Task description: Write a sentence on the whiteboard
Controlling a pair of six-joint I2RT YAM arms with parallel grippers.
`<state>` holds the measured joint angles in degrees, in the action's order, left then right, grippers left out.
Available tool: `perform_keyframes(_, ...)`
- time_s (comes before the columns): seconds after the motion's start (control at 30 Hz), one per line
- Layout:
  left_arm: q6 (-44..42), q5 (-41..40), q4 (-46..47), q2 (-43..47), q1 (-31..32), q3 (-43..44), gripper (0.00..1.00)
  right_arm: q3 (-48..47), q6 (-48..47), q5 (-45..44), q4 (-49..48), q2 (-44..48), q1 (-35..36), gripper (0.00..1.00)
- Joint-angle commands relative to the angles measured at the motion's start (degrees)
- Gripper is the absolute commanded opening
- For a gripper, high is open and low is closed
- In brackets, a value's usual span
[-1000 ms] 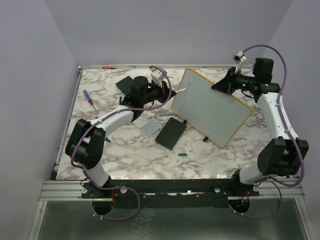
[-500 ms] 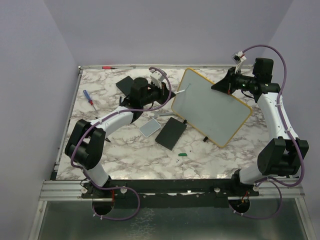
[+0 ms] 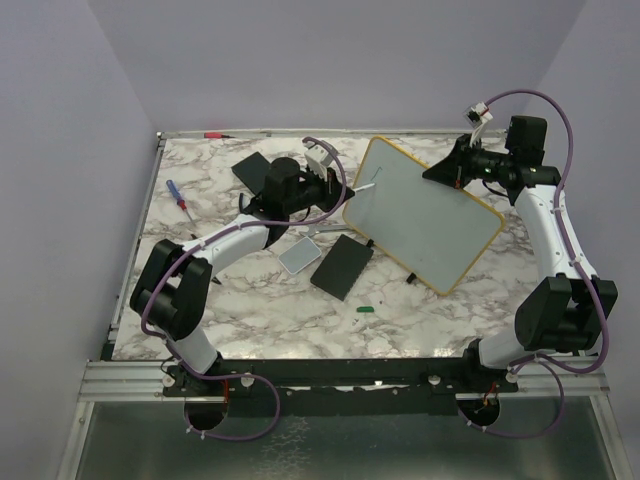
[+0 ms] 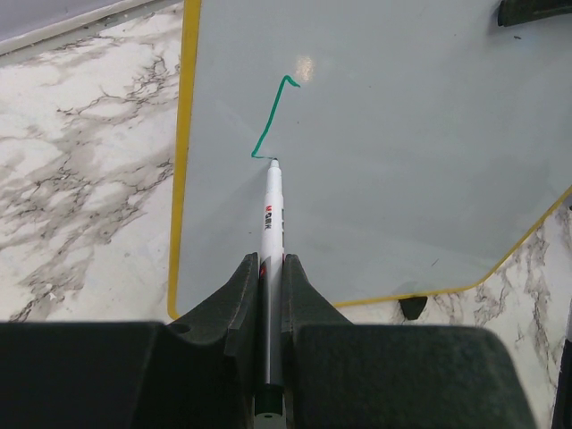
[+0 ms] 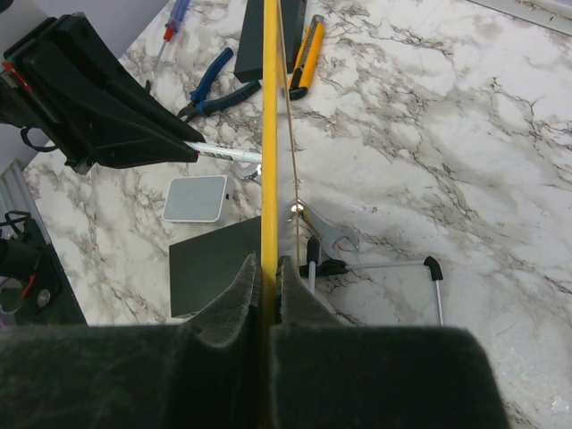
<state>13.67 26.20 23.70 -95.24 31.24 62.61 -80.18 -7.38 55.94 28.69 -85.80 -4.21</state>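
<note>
The whiteboard (image 3: pixel 430 215), white with a thin yellow rim, stands tilted at the back right. My right gripper (image 3: pixel 442 172) is shut on its far rim (image 5: pixel 269 134), seen edge-on in the right wrist view with the gripper (image 5: pixel 265 264) around it. My left gripper (image 3: pixel 338 182) is shut on a white marker (image 4: pixel 271 214). In the left wrist view the gripper (image 4: pixel 268 264) points the marker's tip onto the board (image 4: pixel 402 134), near its left edge. Of the sentence, a single short green stroke (image 4: pixel 271 116) shows, ending at the tip.
A pale pad (image 3: pixel 299 257) and a black slab (image 3: pixel 341 265) lie in front of the board, a second slab (image 3: pixel 249 167) behind my left arm. A green cap (image 3: pixel 366 309), screwdriver (image 3: pixel 177 195), pliers (image 5: pixel 210 85), yellow knife (image 5: pixel 307 55), wrench (image 5: pixel 331 234) lie about.
My left wrist has shifted slightly and the marker tip has slid a little across the board. The right arm and the board have not moved.
</note>
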Motion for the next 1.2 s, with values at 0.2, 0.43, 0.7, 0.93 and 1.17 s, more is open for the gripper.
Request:
perform_keyframes(0.2,-0.4,0.5,-0.4,3.5,0.6,-1.2,0.00,1.7,0.0,0.6,3.9,1.2,0.8,0.01)
perform_keyframes(0.43,0.2,-0.6,-0.3,7.2,0.6,-2.7,0.00,1.5,0.1,0.7,3.9,1.2,0.8,0.01)
perform_keyframes(0.7,1.1,0.3,0.6,5.0,0.6,-1.0,0.00,1.4,0.2,0.7,4.0,1.5,0.8,0.01)
perform_keyframes(0.93,1.3,0.2,1.2,3.2,0.6,0.4,0.00,1.5,0.1,0.9,4.1,1.5,0.8,0.01)
perform_keyframes(1.17,1.4,-0.4,1.4,1.8,0.6,1.5,0.00,1.7,0.1,1.2,3.8,1.7,0.8,0.01)
